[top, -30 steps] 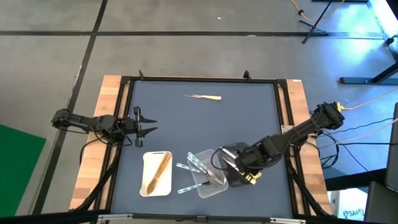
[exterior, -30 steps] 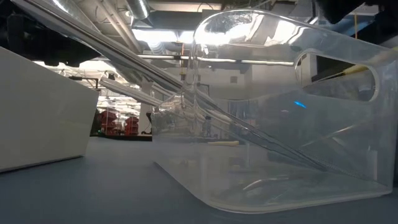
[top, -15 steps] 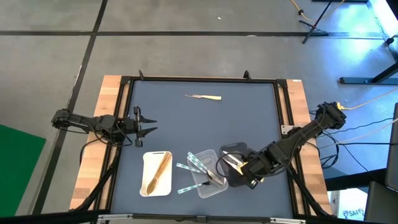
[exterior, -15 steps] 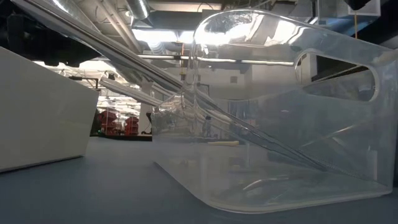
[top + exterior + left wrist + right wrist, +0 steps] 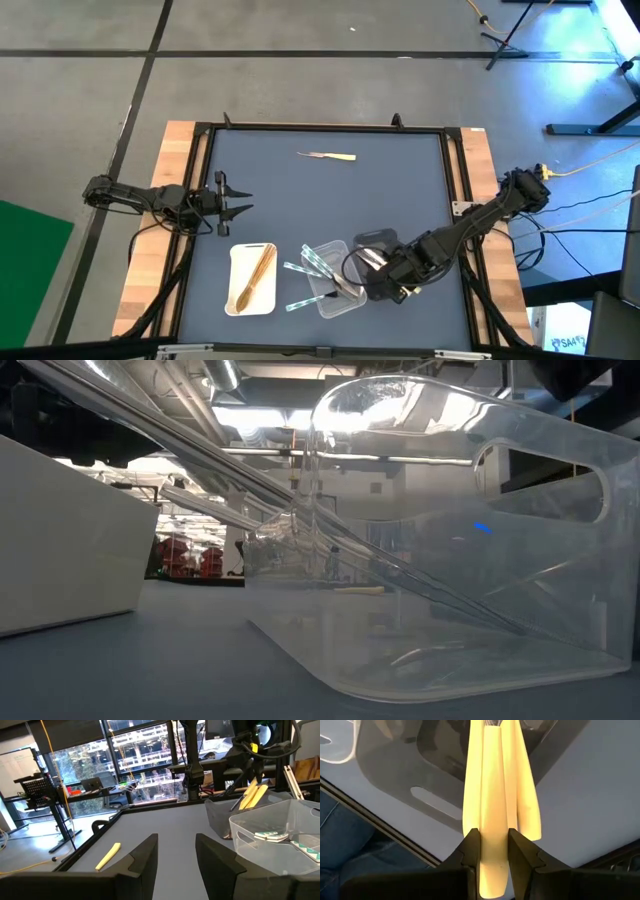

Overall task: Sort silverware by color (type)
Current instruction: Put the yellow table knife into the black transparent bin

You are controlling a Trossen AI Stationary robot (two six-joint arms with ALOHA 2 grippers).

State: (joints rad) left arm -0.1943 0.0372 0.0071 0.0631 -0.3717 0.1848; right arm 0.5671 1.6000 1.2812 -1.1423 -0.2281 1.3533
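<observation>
Beyond the clear tray (image 5: 335, 290) most of the grey table (image 5: 400, 190) lies bare up to its black frame, with only one cream utensil (image 5: 328, 156) lying far off near the back edge. The white tray (image 5: 235, 300), just left of the clear tray, holds the wooden utensils (image 5: 256, 277), and teal-and-white-handled utensils (image 5: 312, 262) lean over the clear tray's rim. The right gripper (image 5: 490, 852), over the black tray (image 5: 372, 240) touching the clear tray's right side, is clamped on a single cream utensil (image 5: 495, 795); the left gripper (image 5: 175, 857) waits behind the white tray, fingers spread and empty.
</observation>
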